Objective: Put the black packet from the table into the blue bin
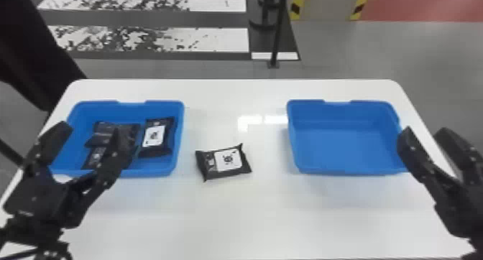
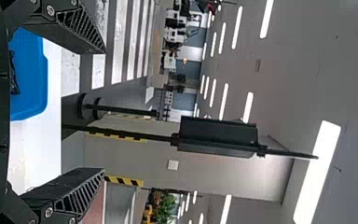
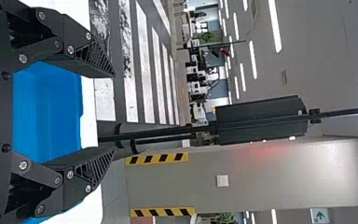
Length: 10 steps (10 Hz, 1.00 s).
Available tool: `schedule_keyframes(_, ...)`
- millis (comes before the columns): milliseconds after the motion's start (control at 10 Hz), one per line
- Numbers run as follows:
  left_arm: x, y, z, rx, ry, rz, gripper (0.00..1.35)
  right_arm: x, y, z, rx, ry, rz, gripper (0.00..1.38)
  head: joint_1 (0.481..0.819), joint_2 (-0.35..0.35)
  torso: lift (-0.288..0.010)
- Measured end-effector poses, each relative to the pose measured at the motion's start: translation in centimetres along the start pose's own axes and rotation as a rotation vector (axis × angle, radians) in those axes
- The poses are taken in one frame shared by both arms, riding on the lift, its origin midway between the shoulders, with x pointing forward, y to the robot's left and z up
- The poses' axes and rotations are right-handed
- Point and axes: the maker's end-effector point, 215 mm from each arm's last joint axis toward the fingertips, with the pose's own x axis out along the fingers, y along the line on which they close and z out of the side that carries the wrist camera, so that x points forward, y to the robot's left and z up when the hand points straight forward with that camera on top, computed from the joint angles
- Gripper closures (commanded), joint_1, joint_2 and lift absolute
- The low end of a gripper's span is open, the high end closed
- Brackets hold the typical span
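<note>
Your black packet (image 1: 231, 159) lies on the white table (image 1: 251, 216) between two blue bins, the left bin (image 1: 180, 114) holding more packets (image 1: 154, 136), the right bin (image 1: 348, 144) empty. Your left gripper (image 1: 90, 130) stands wide open and your right gripper (image 1: 425, 132) part open near them, gripping nothing.

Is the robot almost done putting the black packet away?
Not yet. Other packets lie in the left blue bin, so those look done. Nothing is in hand: the left gripper is open and the right gripper part open. The black packet on the table is left to pick up and put in.
</note>
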Motion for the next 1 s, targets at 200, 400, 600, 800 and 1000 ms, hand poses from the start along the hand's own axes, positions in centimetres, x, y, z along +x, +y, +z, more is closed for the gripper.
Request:
schedule_keyframes(200, 2.0, -3.2, -2.0, 0.007, 0.039, -0.105, 0.13, 0.1, 0.0, 0.0, 0.001, -0.001, 0.001, 0.51, 0.695, -0.098, -0.110)
schedule_keyframes(400, 4.1, -5.9, -4.7, 0.014, 0.094, -0.215, 0.13, 0.1, 0.0, -0.1, 0.002, 0.000, 0.000, 0.51, 0.695, -0.155, -0.110)
schedule_keyframes(600, 6.3, -8.5, -7.5, 0.035, 0.166, -0.320, 0.13, 0.2, 0.0, -0.3, 0.001, 0.003, 0.000, 0.51, 0.695, -0.191, -0.110)
schedule_keyframes(800, 8.3, -11.2, -10.5, 0.080, 0.237, -0.414, 0.14, 0.4, 0.0, -0.3, 0.000, 0.001, 0.001, 0.51, 0.695, -0.238, -0.110)
schedule_keyframes(1000, 10.1, -12.7, -13.5, 0.135, 0.324, -0.474, 0.14, 0.5, 0.0, -0.3, 0.000, 0.000, 0.001, 0.51, 0.695, -0.264, -0.110)
